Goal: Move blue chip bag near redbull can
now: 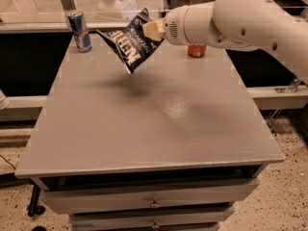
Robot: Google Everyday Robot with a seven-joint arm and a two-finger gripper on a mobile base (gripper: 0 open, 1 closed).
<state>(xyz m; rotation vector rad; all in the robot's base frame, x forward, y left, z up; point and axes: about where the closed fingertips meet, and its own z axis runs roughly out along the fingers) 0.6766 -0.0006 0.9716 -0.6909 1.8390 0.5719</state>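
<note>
You had the gripper pinching the blue chip bag by its upper right corner. The bag hung over the far left of the table, right of the redbull can, its long axis slanting down-left. The arm reached in level from the right.

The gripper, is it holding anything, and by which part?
The gripper, over the far side of the table, is shut on the blue chip bag at its upper right corner; the bag hangs in the air.
</note>
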